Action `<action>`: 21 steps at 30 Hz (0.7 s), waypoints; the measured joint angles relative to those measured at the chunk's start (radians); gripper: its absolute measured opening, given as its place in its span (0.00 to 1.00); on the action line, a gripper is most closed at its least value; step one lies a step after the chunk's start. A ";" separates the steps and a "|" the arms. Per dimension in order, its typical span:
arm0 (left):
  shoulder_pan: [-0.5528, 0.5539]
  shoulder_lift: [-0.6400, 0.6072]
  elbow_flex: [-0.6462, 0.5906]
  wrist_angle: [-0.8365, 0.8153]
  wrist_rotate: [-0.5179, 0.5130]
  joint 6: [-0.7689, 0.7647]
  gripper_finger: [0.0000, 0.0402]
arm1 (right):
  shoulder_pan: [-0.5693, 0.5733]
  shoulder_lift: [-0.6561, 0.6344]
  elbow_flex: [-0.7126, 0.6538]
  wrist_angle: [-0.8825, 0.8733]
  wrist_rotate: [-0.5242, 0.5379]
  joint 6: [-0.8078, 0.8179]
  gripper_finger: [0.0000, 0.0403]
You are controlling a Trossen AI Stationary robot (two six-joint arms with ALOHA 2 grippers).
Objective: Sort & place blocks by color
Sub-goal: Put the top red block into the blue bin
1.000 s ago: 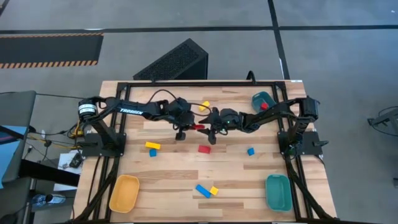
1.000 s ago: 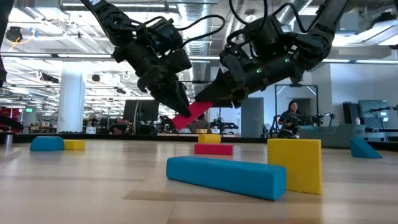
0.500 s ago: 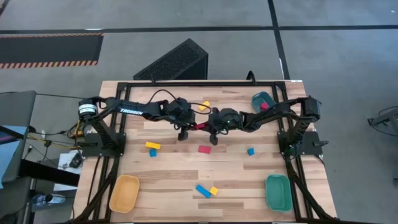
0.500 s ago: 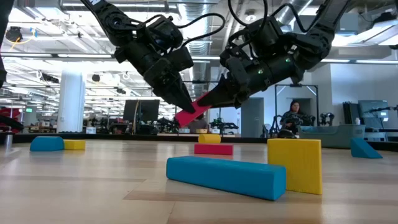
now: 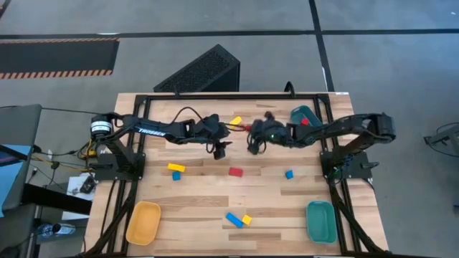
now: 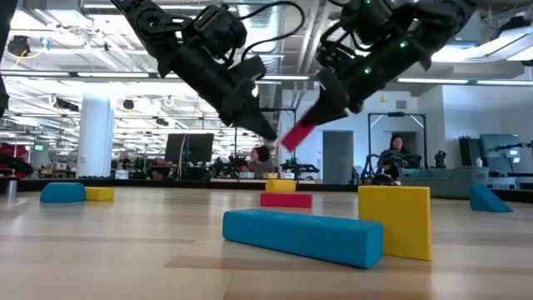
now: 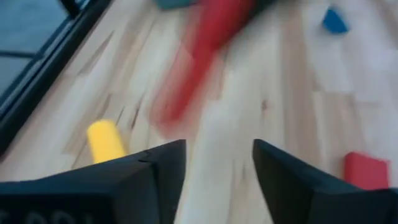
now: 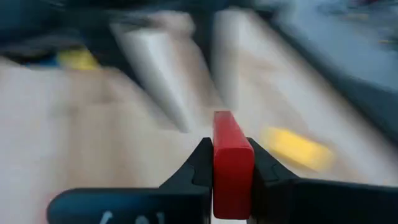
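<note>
A red bar block [image 6: 300,133] hangs above the table's far middle, with my right gripper [image 5: 252,145] shut on it. My left gripper [image 5: 220,149] stands just to its left, open [image 7: 217,155] and with nothing between its fingers; the red bar shows blurred beyond them. On the table lie a flat red block [image 5: 235,171], a blue wedge [image 5: 289,174], a yellow block [image 5: 236,121], a yellow bar [image 5: 176,168] beside a blue cube [image 5: 176,175], and a blue bar [image 5: 233,219] beside a yellow cube [image 5: 247,219]. My right gripper pinches one end of the red bar [image 8: 231,163] between its two fingers, one on each long side. The bar runs along the fingers and juts out past their tips. In the low view it slants downward from the gripper, lifted clear of the table.
A teal tray [image 5: 307,112] at the far right holds a red block [image 5: 305,122]. A second teal tray [image 5: 320,221] stands at the near right and a yellow oval tray [image 5: 143,222] at the near left. A dark slatted box [image 5: 204,70] lies beyond the far edge.
Both grippers held the red bar between them half a second ago. My left gripper has let go of it and opened. My right gripper has carried the bar up and toward the table's right edge, away from the left fingers.
</note>
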 joint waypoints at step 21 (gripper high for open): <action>0.036 -0.267 -0.260 0.457 0.006 -0.002 0.60 | -0.085 -0.292 -0.114 -0.662 0.458 0.342 0.13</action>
